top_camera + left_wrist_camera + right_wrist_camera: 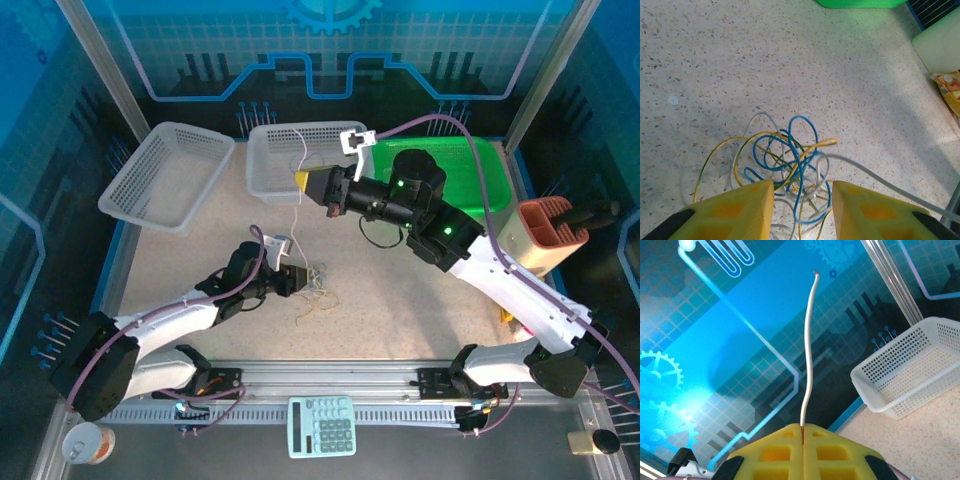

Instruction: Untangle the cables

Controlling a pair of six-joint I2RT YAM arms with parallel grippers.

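Note:
The cables (pixel 790 150) lie as a tangle of blue, yellow and pale white loops on the speckled table, just in front of the left arm (pixel 316 283). My left gripper (pixel 802 187) is down over the near side of the tangle. Its yellow fingers (pixel 752 210) stand apart with several strands between them, none pinched. In the top view the left gripper (pixel 298 282) touches the pile's left side. My right gripper (pixel 803 426) is shut on a white cable (pixel 808 350), whose free end sticks up beyond the fingers. It hangs raised (pixel 302 180) by the middle basket, and the white cable (pixel 297 215) runs down to the tangle.
Two white mesh baskets (pixel 165 175) (pixel 262 165) stand at the back, with a green bin (pixel 460 165) to their right. A beige holder (pixel 540 235) sits at the far right. A calculator (pixel 322 425) lies on the front rail.

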